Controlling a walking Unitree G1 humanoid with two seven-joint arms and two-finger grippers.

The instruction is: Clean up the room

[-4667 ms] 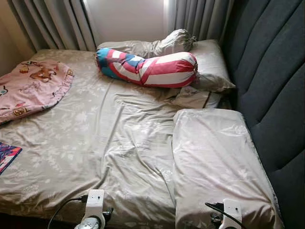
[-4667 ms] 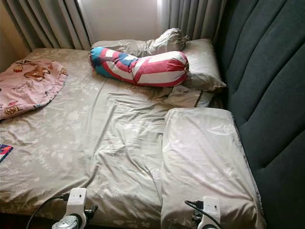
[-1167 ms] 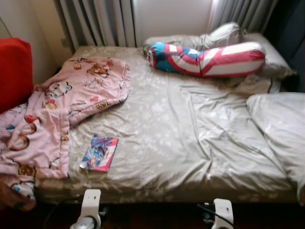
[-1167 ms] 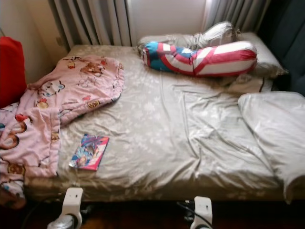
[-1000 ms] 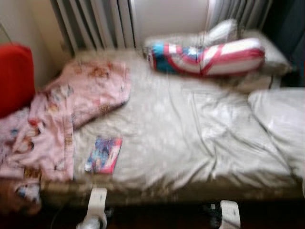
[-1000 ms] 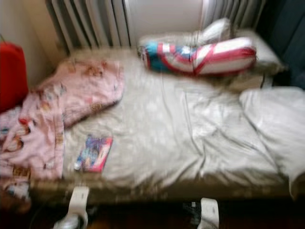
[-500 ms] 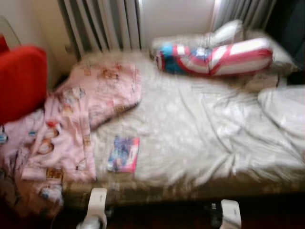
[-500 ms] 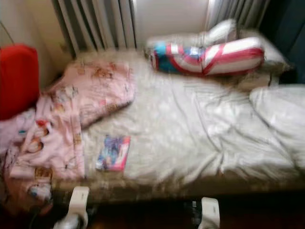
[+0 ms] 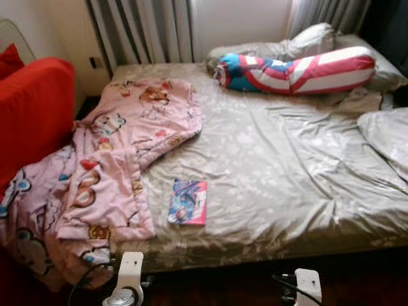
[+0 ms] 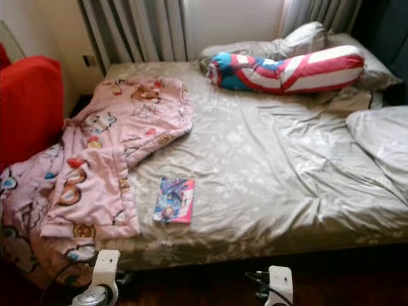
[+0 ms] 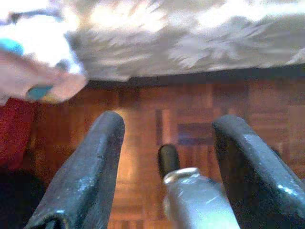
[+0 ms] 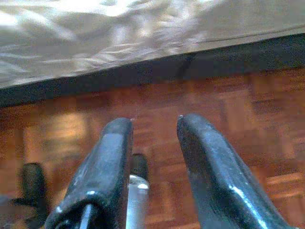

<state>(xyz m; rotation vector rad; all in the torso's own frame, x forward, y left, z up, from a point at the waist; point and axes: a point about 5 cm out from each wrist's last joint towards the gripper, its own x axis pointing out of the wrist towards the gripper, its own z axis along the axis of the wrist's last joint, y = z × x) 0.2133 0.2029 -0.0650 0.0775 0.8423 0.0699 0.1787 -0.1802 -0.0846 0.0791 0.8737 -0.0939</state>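
A bed (image 9: 287,159) with a rumpled grey-beige flowered sheet lies before me. A pink cartoon-print blanket (image 9: 108,166) sprawls over its left side and hangs off the near left corner. A small colourful book (image 9: 189,201) lies flat on the sheet near the front edge. A red, white and blue bolster (image 9: 296,65) rests at the head against grey pillows (image 9: 306,41). Both arms hang low at the bed's near side. My left gripper (image 11: 167,129) is open above the wooden floor, and my right gripper (image 12: 155,125) is open with a narrower gap; nothing is between either pair of fingers.
A red armchair (image 9: 29,108) stands at the left, touching the hanging blanket. Grey curtains (image 9: 143,29) and a white wall are behind the bed. Another grey pillow (image 9: 389,137) lies at the right edge. Parquet floor (image 12: 214,100) runs under the bed's front edge.
The camera has swung left and steadied: the armchair and hanging blanket have come further into view and the right pillow has slid toward the edge. Nothing on the bed has moved.
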